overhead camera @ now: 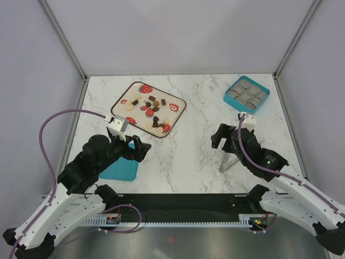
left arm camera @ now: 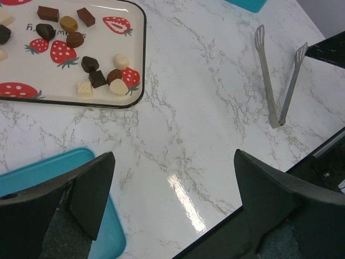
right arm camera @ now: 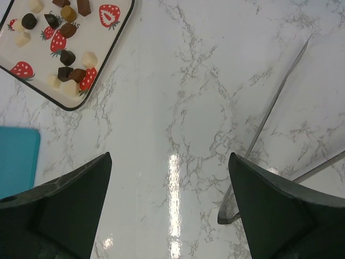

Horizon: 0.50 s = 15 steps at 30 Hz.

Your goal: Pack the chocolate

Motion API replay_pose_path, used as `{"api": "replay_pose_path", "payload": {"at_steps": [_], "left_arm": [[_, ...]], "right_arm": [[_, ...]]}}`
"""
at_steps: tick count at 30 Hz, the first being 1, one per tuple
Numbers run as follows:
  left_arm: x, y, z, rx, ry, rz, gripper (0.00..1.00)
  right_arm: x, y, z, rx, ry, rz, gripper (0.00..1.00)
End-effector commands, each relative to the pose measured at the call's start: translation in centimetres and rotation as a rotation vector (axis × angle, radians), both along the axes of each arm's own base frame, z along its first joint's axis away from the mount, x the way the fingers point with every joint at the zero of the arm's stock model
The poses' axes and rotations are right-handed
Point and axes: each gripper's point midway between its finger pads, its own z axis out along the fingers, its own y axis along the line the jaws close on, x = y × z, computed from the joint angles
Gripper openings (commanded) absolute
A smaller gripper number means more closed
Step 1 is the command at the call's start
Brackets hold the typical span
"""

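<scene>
The packing appears to be at its very start. The chocolate [left arm camera: 97, 79] lies scattered on the strawberry-print tray [left arm camera: 16, 67] at the far left, while the teal box [overhead camera: 226, 98] with its grey compartments sits well apart at the far right. No piece shows in it, though the view is too small to be sure. The left gripper [left arm camera: 173, 178] hangs with fingers spread wide and bare, over the back right corner of a teal lid [overhead camera: 121, 168]. The right gripper [right arm camera: 170, 162] is likewise spread and holds nothing. Metal tongs [left arm camera: 267, 75] lie on the marble just beside it. The pieces being so tiny, the next move likely calls for the right gripper to take up the tongs.
</scene>
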Motion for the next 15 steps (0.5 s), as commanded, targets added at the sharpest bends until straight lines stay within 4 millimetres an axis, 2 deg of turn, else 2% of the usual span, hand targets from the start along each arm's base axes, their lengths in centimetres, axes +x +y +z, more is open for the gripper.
{"api": "replay_pose_path", "payload": {"at_steps": [1,8,11,14,15], "left_arm": [[0.2,0.1,0.7,-0.004,-0.032,0.004,1.00],[0.1,0.1,0.9,-0.008,-0.039,0.003,1.00],[0.1,0.1,0.9,-0.008,-0.039,0.002,1.00],[0.1,0.1,0.9,-0.007,-0.039,0.001,1.00],[0.1,0.2,0.9,-0.007,-0.039,0.000,1.00]], "right_arm": [[0.5,-0.3,1.6,0.014,-0.031,-0.040,0.98],[1.9,-2.2,1.1,-0.080,-0.032,-0.167,0.98],[2.7,-3.3,-0.2,-0.187,-0.003,-0.235,0.97],[3.8,-3.6,-0.4,-0.255,0.022,-0.301,0.94],[4.2,-3.5,-1.2,-0.292,0.038,-0.310,0.94]]}}
